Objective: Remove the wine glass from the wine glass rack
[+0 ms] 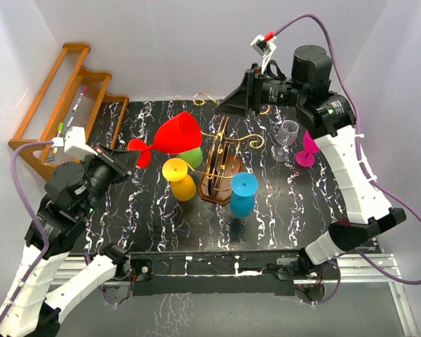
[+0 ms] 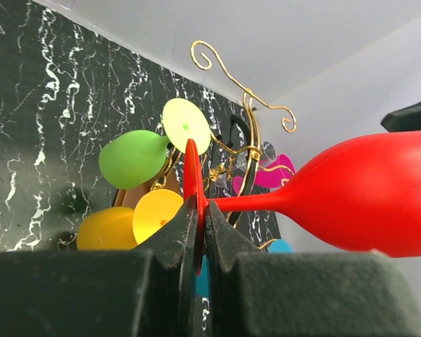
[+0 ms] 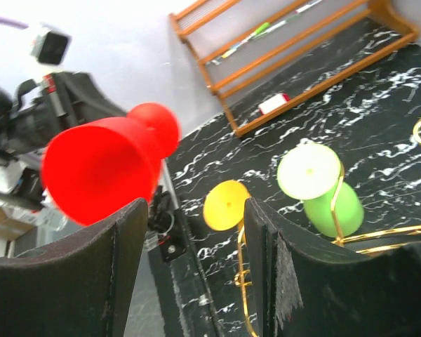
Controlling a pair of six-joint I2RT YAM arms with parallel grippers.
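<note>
The left end effector (image 2: 201, 210) grips the round foot of the red wine glass (image 2: 365, 193), held sideways beside the rack (image 1: 222, 160). The right end effector (image 3: 193, 217) is partly open, empty.

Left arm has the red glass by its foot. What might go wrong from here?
1. The left pincer pinches only the thin foot of the red wine glass, whose bowl sticks out sideways; it might pivot or slip out.
2. That bowl sits close by the green glass and the rack; a swing may knock them.
3. The open right pincer hovers near the gold wire and could snag it.
</note>
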